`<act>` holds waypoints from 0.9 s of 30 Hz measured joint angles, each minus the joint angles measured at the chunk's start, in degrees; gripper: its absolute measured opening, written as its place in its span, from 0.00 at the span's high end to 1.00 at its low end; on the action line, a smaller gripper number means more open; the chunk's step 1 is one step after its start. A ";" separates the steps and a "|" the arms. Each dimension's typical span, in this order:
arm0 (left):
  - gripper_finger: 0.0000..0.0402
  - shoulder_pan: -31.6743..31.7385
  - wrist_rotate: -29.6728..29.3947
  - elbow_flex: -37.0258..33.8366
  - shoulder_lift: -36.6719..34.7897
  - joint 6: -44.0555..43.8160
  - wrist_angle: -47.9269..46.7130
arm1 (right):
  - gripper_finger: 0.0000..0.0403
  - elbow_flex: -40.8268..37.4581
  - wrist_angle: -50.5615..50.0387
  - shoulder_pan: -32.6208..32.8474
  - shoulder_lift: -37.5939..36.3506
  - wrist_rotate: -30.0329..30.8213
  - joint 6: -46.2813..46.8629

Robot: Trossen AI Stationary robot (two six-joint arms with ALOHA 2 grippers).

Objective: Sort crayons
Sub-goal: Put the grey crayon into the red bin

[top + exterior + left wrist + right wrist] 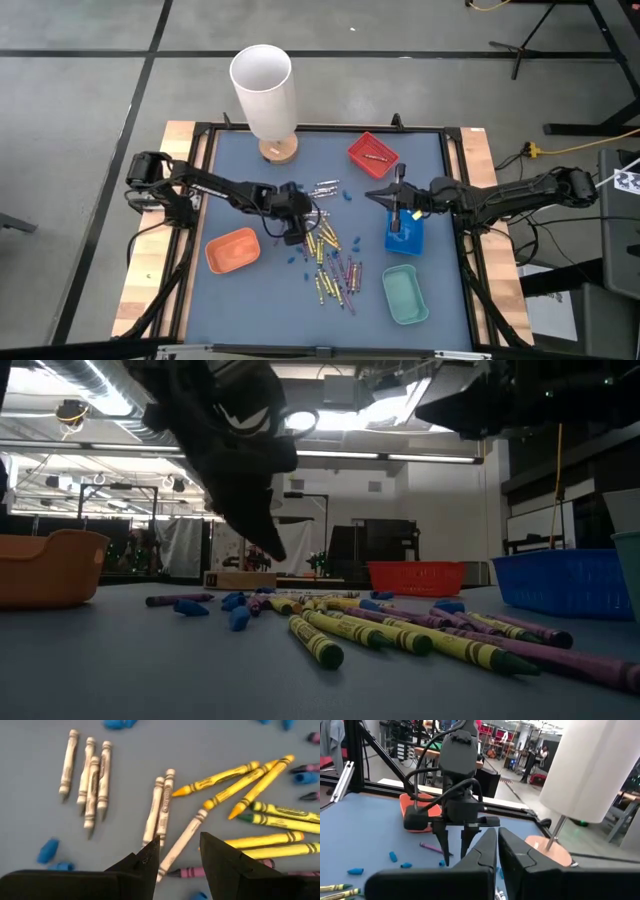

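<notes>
left gripper (179, 851): fingers spread, empty, a grey crayon (184, 840) lay between the tips
right gripper (497, 840): fingers together, empty

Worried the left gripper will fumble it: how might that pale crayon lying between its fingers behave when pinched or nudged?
The pale crayon looks like a round stick lying flat, so a nudge would probably roll it. It seems stiff and light. Its paper wrapper should give some grip. The left gripper stands open, straddling it.
</notes>
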 joint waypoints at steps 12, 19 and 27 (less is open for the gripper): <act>0.69 0.00 0.56 -3.95 0.00 5.19 8.75 | 0.95 0.00 -1.55 0.02 0.01 -0.02 0.99; 0.69 0.30 0.66 -5.07 -0.02 6.79 10.03 | 0.95 0.00 -1.56 0.02 0.00 -0.02 0.99; 0.69 2.00 2.54 -6.36 -0.02 6.76 11.51 | 0.95 0.00 -1.57 0.02 0.00 -0.02 0.97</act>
